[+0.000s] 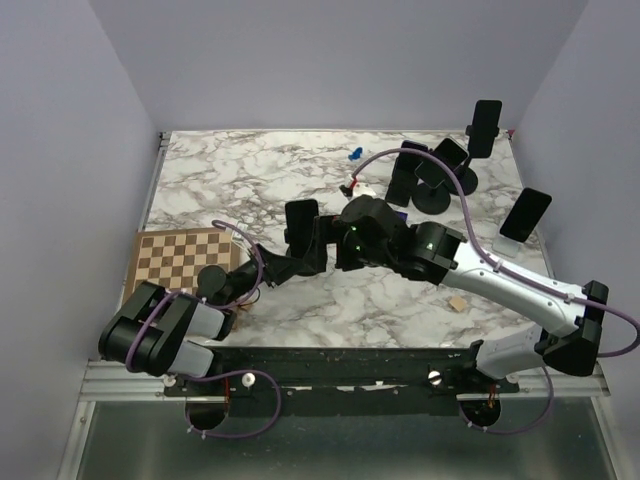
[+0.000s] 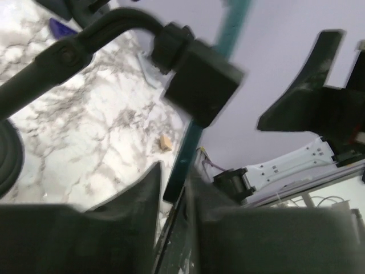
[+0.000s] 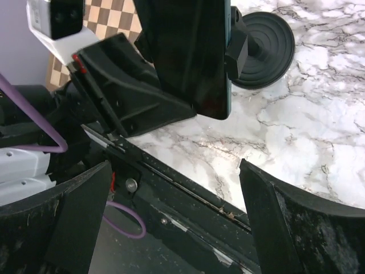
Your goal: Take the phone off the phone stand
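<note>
The left gripper point(image 2: 174, 170) is narrow, around the teal edge of the phone point(image 3: 188, 51), which sits clamped in the stand point(image 3: 265, 43). The phone's screen is dark. The right gripper point(image 3: 175, 166) gapes wide and holds nothing.

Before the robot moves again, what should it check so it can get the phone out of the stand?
1. Is the phone out of the stand? Not ok: the stand looks still hooked on the phone's side.
2. Is the left gripper around the phone? Ok: one finger sits on each side of the phone's thin edge.
3. Is the left gripper squeezing tight? Not ok: it is narrow but opening.
4. Is the right gripper free? Ok: it is wide open and holds nothing.
5. Is the right gripper facing the phone? Ok: the phone sits just ahead of its opening.
</note>
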`<state>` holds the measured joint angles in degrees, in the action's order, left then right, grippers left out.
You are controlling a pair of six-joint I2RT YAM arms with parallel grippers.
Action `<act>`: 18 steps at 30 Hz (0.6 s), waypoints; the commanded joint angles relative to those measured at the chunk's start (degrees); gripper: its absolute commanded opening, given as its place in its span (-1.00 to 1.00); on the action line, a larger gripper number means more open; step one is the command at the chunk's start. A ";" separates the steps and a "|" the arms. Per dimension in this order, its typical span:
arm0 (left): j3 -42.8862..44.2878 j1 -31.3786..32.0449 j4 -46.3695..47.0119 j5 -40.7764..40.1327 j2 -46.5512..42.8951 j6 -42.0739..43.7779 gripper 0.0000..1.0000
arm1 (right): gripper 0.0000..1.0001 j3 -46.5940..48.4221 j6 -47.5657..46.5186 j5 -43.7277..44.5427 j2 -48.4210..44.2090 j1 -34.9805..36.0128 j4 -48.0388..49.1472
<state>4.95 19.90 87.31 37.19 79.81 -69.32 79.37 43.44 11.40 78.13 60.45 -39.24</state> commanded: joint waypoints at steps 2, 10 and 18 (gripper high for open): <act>-2.23 0.23 3.68 0.02 4.15 -3.09 0.07 | 1.00 9.52 -2.05 7.70 6.79 1.45 -4.95; -6.55 -0.56 -5.74 0.69 -7.88 0.08 0.52 | 1.00 18.64 -4.84 14.92 15.07 2.65 -9.36; 5.77 -1.16 -77.36 -10.65 -50.41 24.21 0.75 | 1.00 22.80 -7.45 18.37 18.25 2.72 -8.74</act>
<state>3.88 19.49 51.20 34.96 46.19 -60.80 99.31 38.26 25.19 95.18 62.67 -46.83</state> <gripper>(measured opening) 0.821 0.998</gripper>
